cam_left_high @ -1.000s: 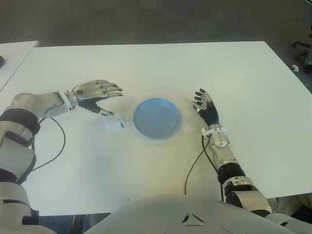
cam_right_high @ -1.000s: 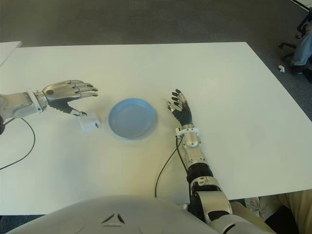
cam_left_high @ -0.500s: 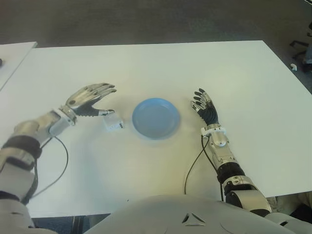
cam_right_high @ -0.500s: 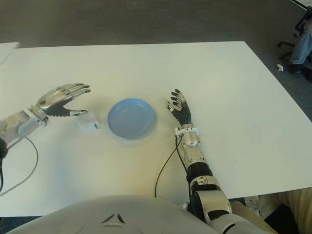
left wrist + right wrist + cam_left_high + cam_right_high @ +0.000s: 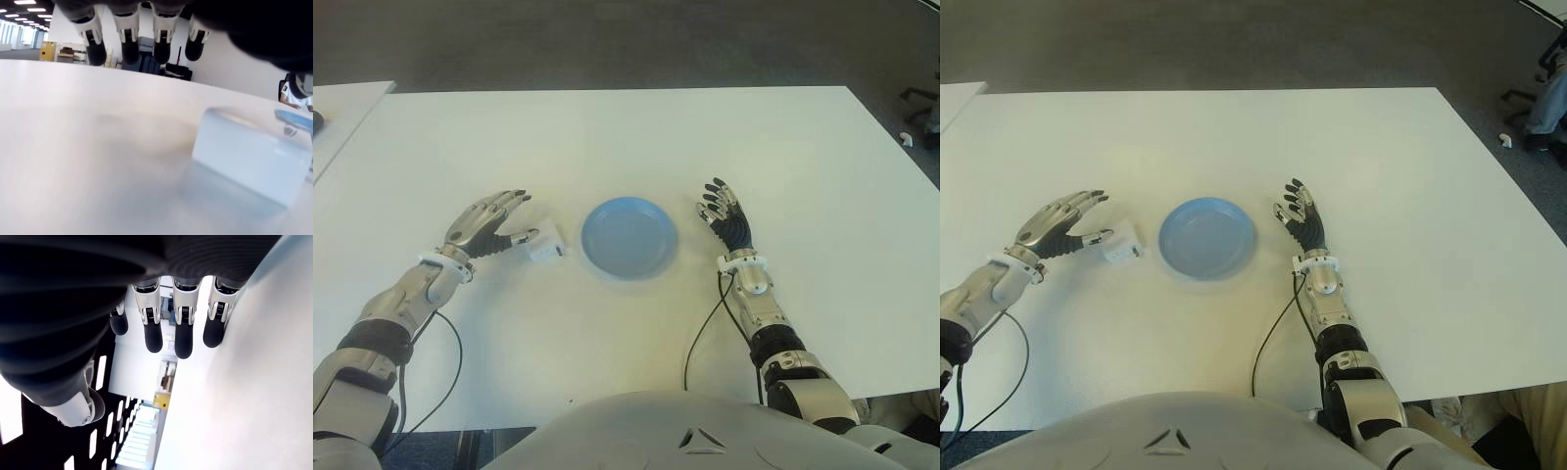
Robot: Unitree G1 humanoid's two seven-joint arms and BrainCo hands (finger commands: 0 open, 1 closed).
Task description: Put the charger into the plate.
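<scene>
Now the left hand (image 5: 487,225) reaches with fingers spread, holding nothing; the white charger (image 5: 544,244) sits on the table (image 5: 607,137), left of the blue plate (image 5: 629,237). Close squarely around it before lifting. Right hand (image 5: 726,221) idles open beside the plate's right.

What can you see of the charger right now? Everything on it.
The charger is a small white block, plastic by the look, with smooth faces and rounded edges; no cable or prongs are discernible. It lies on the white table, just left of the blue plate, not in it and apart from its rim. The left hand is at its left side, fingers open, thumb tip close to it; contact can't be confirmed. Nothing grips it.
</scene>
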